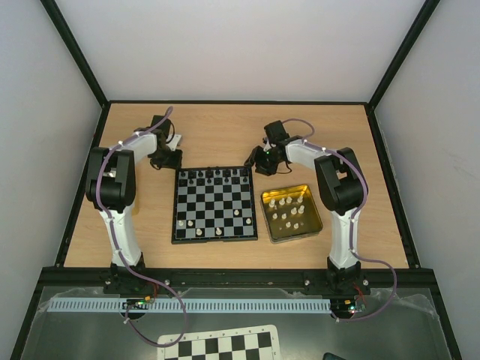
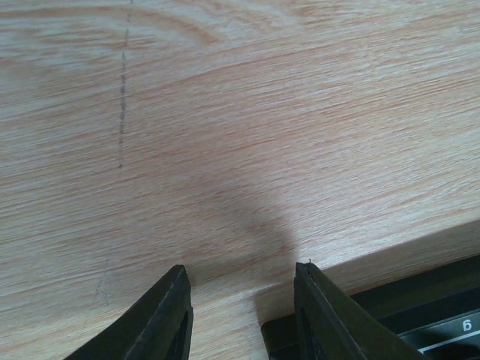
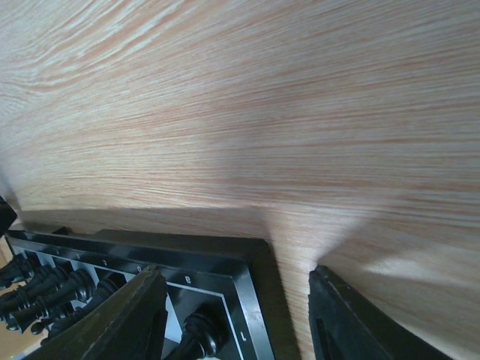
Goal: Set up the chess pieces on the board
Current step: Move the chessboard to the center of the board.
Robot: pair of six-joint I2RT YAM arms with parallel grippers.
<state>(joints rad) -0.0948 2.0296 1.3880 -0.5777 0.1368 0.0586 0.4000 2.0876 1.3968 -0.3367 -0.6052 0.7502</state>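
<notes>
The right gripper [image 3: 236, 277] hung apart and empty above the board's far right corner. In the tin [image 1: 310, 219] beside the board lay cream pieces [image 1: 289, 214], nearer this arm.

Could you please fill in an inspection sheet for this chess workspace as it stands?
Surface: wooden table.
Job's things: board centred; black pieces on its far row, a few cream pieces on near rows, more in the gold tin to its right.
Clutter: checkered sheet beyond the near edge.
Grippers: left gripper open over the table by the board's far left corner; right gripper open over its far right corner.
Cables: cables along both arms, looping at the bases.
Surroundings: white walls.
</notes>
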